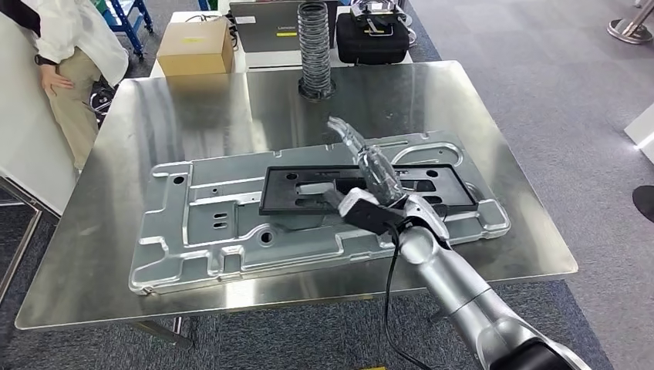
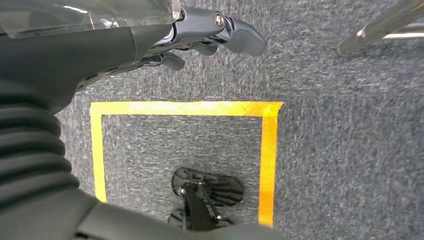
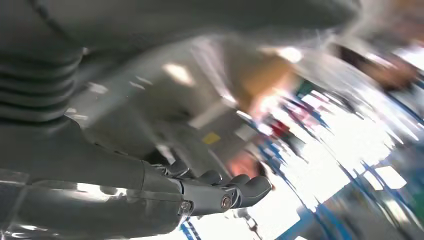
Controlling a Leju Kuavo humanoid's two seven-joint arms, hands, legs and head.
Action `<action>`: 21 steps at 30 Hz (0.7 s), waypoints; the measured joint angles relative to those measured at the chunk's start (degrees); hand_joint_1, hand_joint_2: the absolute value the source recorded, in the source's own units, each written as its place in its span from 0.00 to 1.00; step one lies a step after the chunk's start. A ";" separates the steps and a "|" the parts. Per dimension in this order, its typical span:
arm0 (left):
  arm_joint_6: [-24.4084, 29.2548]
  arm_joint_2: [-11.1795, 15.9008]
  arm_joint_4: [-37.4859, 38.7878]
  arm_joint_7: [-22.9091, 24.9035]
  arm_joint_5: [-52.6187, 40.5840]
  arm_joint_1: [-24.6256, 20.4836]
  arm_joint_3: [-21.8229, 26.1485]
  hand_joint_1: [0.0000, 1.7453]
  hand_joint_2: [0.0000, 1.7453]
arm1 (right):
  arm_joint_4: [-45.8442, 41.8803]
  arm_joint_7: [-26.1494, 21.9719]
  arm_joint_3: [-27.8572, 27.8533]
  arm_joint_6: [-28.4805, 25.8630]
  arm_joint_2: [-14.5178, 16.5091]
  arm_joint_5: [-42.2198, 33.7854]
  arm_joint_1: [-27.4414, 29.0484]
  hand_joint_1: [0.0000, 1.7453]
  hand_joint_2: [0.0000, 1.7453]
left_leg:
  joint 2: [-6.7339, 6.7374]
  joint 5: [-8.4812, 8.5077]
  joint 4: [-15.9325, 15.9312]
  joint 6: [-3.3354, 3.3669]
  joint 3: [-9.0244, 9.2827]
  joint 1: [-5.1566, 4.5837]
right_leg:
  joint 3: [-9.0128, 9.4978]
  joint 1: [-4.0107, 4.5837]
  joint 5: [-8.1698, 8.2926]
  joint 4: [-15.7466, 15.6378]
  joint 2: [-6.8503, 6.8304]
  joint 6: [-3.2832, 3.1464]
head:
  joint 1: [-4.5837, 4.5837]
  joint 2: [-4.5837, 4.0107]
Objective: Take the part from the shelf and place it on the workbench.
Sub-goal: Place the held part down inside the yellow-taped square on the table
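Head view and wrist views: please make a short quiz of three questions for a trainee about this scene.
1. True or false: the black part lies on the large metal plate on the workbench.
2. Which hand is above the black part?
A. right hand
B. left hand
3. Fill in: in the left wrist view, the floor is marked with ______ tape.

Key:
1. True.
2. A; it holds nothing, with its fingers stretched out.
3. Yellow.
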 joint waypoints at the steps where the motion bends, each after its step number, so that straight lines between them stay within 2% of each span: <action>1: 0.05 -0.08 0.03 -0.23 0.32 0.04 0.08 0.00 0.00 | -2.74 -0.69 -1.38 0.88 -0.26 -3.47 0.48 0.00 0.00 | 0.02 -0.01 -0.03 -0.20 -0.02 -0.02 | 0.32 0.16 0.04 -0.82 -0.13 -0.13 | -0.04 0.00; 3: 0.14 -0.10 0.05 -0.80 1.02 0.18 0.42 0.00 0.00 | -8.27 -1.96 -4.23 2.27 -0.89 -10.31 1.76 0.00 0.00 | 0.03 -0.05 -0.12 -0.69 0.03 0.02 | 0.56 -0.03 0.36 -1.35 -0.29 -0.23 | -0.05 0.01; 5: 0.24 -0.22 0.09 -1.40 1.86 0.37 1.01 0.00 0.00 | -13.89 -2.89 -7.18 2.40 -1.52 -16.22 2.99 0.00 0.00 | 0.05 -1.46 1.66 -1.24 -0.61 0.02 | 1.05 -0.51 0.81 -2.24 -0.39 -0.52 | -0.16 0.00; 6: 0.39 -0.28 0.11 -1.60 2.24 0.46 1.35 0.00 0.00 | -16.77 -3.07 -8.73 1.82 -1.85 -18.32 3.60 0.00 0.00 | 0.06 -3.08 4.24 -1.53 -1.66 0.13 | 1.28 -0.72 0.98 -2.57 -0.46 -0.61 | -0.29 -0.01; 8: 0.79 -0.38 0.14 -1.74 2.89 0.63 2.04 0.00 0.00 | -22.37 -2.94 -11.88 -0.24 -2.62 -20.20 5.14 0.00 0.00 | 0.07 -6.91 11.87 -2.14 -4.97 0.54 | 1.38 -0.72 0.99 -2.63 -0.51 -0.73 | -0.48 0.00; 9: 0.96 -0.43 0.15 -1.75 3.06 0.76 2.35 0.00 0.00 | -24.98 -2.74 -13.38 -1.33 -3.08 -20.53 6.16 0.00 0.00 | 0.09 -7.93 14.81 -2.40 -6.26 0.76 | 1.39 -0.73 0.99 -2.57 -0.53 -0.70 | -0.49 0.01; 10: 1.07 -0.50 0.15 -1.72 3.15 0.91 2.62 0.00 0.00 | -27.36 -2.54 -14.71 -2.23 -3.46 -20.87 7.33 0.00 0.00 | 0.10 -7.95 15.94 -2.62 -6.70 0.95 | 1.39 -0.76 0.97 -2.48 -0.54 -0.65 | -0.48 0.01; 11: 1.15 -0.57 0.16 -1.62 3.18 1.03 2.85 0.00 0.00 | -29.58 -2.43 -15.92 -2.86 -3.73 -21.42 8.71 0.00 0.00 | 0.10 -6.82 14.56 -2.78 -5.91 1.16 | 1.39 -0.83 0.92 -2.33 -0.53 -0.53 | -0.50 0.01; 13: 1.30 -0.67 0.16 -1.34 3.17 1.07 3.11 0.00 0.00 | -33.51 -2.73 -18.04 -3.31 -3.97 -22.54 11.74 0.00 0.00 | 0.10 -3.31 6.78 -2.95 -1.80 1.52 | 1.36 -0.97 0.66 -1.86 -0.45 -0.10 | -0.50 -0.01; 14: 1.38 -0.71 0.16 -1.20 3.17 1.01 3.24 0.00 0.00 | -35.26 -3.12 -19.04 -3.16 -4.10 -22.81 13.40 0.00 0.00 | 0.04 -2.03 3.13 -2.77 0.09 1.54 | 1.29 -0.94 0.51 -1.56 -0.40 0.22 | -0.48 0.00; 15: 1.48 -0.75 0.16 -1.08 3.17 0.96 3.40 0.00 0.00 | -36.66 -3.71 -19.87 -2.80 -4.25 -22.77 15.10 0.00 0.00 | -0.02 -1.43 0.93 -2.51 1.23 1.49 | 1.20 -0.88 0.46 -1.37 -0.36 0.55 | -0.44 0.00; 18: 1.72 -0.83 0.16 -0.84 3.18 0.95 3.96 0.00 0.00 | -39.58 -5.69 -21.97 -1.57 -4.50 -22.03 20.83 0.00 0.00 | -0.12 -1.04 0.11 -1.27 1.43 1.24 | 1.05 -0.82 0.69 -1.34 -0.32 1.54 | -0.39 0.01; 19: 1.78 -0.86 0.16 -0.82 3.19 0.94 4.06 0.00 0.00 | -40.17 -6.17 -22.65 -1.44 -4.48 -21.62 22.69 0.00 0.00 | -0.08 -0.75 -0.10 -0.81 1.32 1.26 | 0.93 -0.94 0.29 -1.07 -0.29 1.83 | -0.38 0.00; 20: 1.81 -0.90 0.16 -0.86 3.20 0.91 4.11 0.00 0.00 | -40.58 -6.52 -23.32 -1.44 -4.47 -21.12 24.37 0.00 0.00 | -0.02 -0.39 -0.33 -0.32 1.13 1.30 | 0.50 -1.05 -0.90 0.00 -0.27 2.11 | -0.33 0.00; 21: 1.82 -0.93 0.16 -0.92 3.21 0.86 4.14 0.00 0.00 | -40.84 -6.83 -24.02 -1.50 -4.46 -20.67 25.97 0.00 0.00 | 0.04 0.00 -0.54 0.08 0.81 1.35 | -0.37 -1.15 -2.95 2.33 -0.23 2.37 | -0.29 0.01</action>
